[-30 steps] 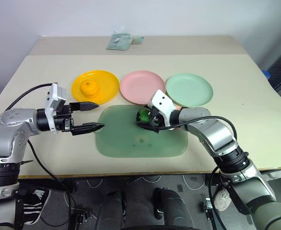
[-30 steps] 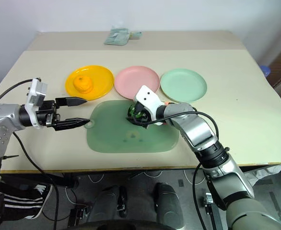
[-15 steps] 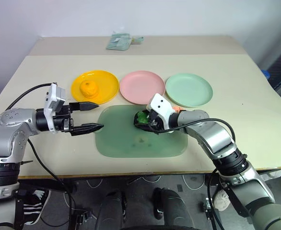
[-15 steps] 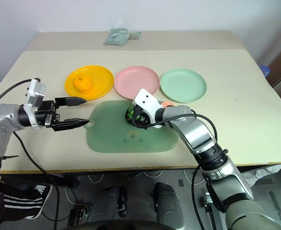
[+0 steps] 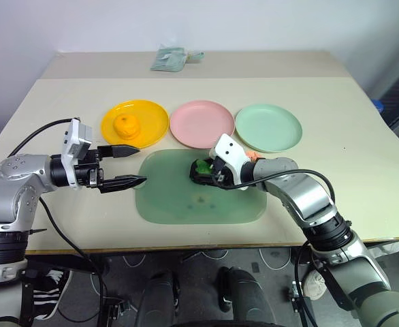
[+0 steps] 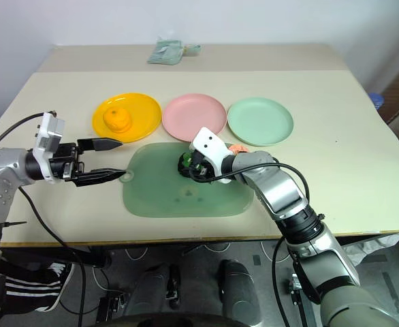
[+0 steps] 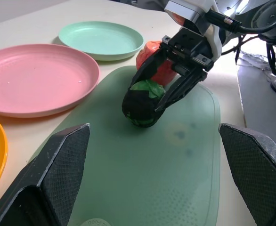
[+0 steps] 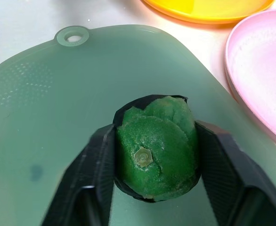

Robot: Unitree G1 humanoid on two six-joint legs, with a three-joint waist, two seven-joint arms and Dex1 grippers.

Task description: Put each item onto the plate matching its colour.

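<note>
Reference landmark: the pale green mat (image 5: 186,201), which lies flat on the beige surface (image 5: 336,197). The right hand (image 5: 201,172) is over the mat's far portion and is clenched on the dark green fruit (image 8: 156,147); both black fingers (image 8: 88,181) press against opposite sides of the fruit, whose underside is at or just above the mat, and contact with the mat cannot be determined. The red-pink apple (image 7: 154,63) sits at the mat's far right edge, just behind the right hand and largely screened by it. The left hand (image 5: 128,165) is held just beyond the mat's left edge, above the surface, its two fingers spread wide apart and grasping nothing, with the tips directed toward the mat. Three plates stand in a row on the surface beyond the mat's far edge: the yellow plate (image 5: 152,116) off the far left corner, the pink plate (image 5: 201,124) opposite the middle of the far edge, and the mint green plate (image 5: 271,127) off the far right corner. The orange fruit (image 5: 126,125) rests on the yellow plate. The pink and mint green plates carry nothing. A crumpled pale packet (image 5: 170,58) lies well beyond the mat, at the far side of the surface behind the plates.
</note>
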